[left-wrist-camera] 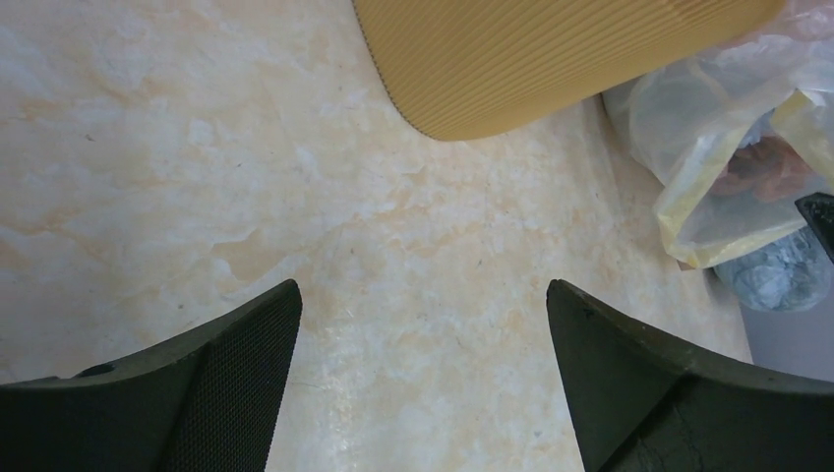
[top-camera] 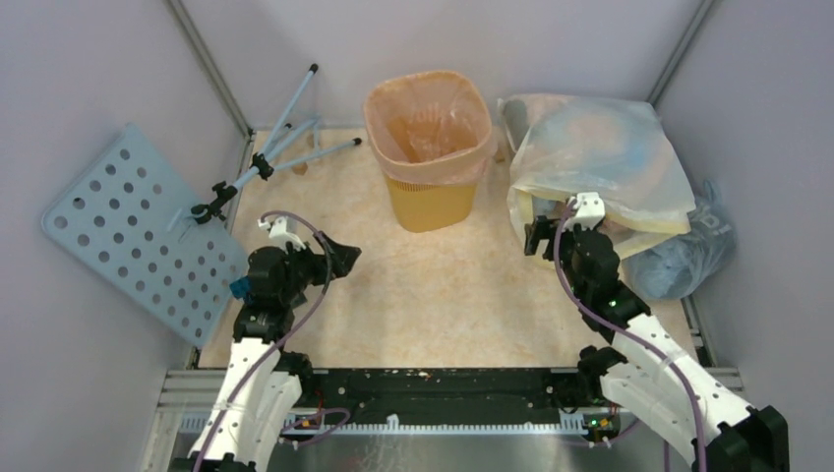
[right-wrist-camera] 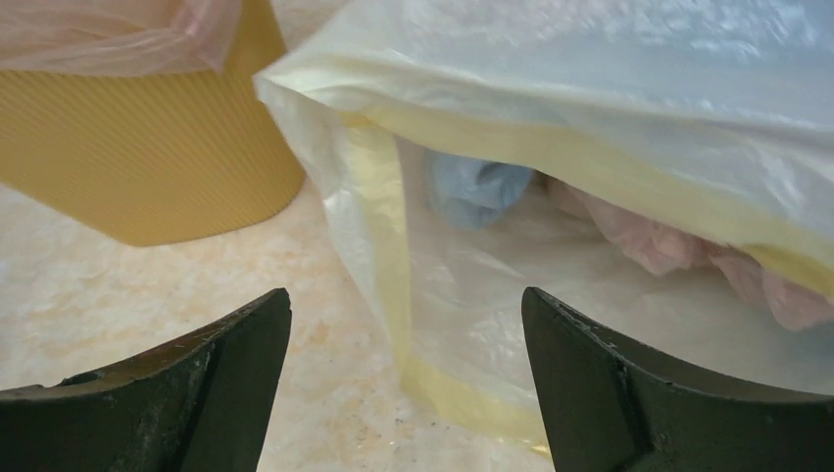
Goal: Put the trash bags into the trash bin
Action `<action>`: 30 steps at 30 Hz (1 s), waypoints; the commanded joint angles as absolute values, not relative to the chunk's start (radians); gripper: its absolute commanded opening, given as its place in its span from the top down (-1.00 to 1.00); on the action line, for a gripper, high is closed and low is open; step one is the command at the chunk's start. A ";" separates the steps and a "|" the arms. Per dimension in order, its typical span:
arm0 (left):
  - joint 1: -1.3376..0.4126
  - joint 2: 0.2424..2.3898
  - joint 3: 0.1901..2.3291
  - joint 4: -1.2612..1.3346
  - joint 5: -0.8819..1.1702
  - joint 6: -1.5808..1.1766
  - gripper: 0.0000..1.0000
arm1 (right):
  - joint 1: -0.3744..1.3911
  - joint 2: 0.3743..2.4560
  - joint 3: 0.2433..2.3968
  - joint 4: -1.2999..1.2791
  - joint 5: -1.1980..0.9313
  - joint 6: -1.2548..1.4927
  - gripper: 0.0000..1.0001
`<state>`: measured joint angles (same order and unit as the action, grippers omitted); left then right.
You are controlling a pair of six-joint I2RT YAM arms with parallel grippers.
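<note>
The trash bin (top-camera: 430, 204) is a yellow-orange ribbed wastebasket standing upright at the back middle of the floor. The pale pink trash bag (top-camera: 430, 128) sits inside it, its film spread open and folded out over the rim. In the right wrist view the bag (right-wrist-camera: 108, 34) drapes over the bin (right-wrist-camera: 148, 157). My left gripper (top-camera: 339, 256) hovers left of and nearer than the bin, open and empty over bare floor (left-wrist-camera: 421, 290); the bin's base (left-wrist-camera: 551, 59) shows ahead of it. My right gripper (top-camera: 549, 234) is open and empty (right-wrist-camera: 405, 295), facing the mouth of the large sack.
A big whitish-yellow translucent sack (top-camera: 600, 157) lies right of the bin, with blue (right-wrist-camera: 477, 187) and pink crumpled film (right-wrist-camera: 679, 246) inside. A grey-blue bag (top-camera: 688, 256) sits by the right wall. A blue perforated panel (top-camera: 128, 231) and tripod legs (top-camera: 295, 138) lean at the left.
</note>
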<state>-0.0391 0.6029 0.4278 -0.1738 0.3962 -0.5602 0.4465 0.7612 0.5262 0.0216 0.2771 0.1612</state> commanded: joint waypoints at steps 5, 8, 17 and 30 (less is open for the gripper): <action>-0.041 0.571 0.270 0.211 0.127 -0.520 -0.97 | 0.428 0.796 0.403 0.277 0.485 0.219 -0.73; -0.041 0.587 0.219 0.303 -0.046 -0.444 -0.98 | 0.410 0.891 0.426 0.295 0.497 0.215 -0.74; -0.040 0.820 0.117 0.640 -0.290 -0.299 -0.97 | 0.110 0.998 0.215 0.766 0.205 0.137 -0.71; -0.039 1.351 0.205 1.064 -0.169 -0.062 -0.97 | 0.091 1.408 0.169 1.210 0.249 -0.009 -0.74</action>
<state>-0.0410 1.2720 0.1493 0.8814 -0.2089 -0.1562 0.0952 1.2854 0.1509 0.9840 0.2436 0.0490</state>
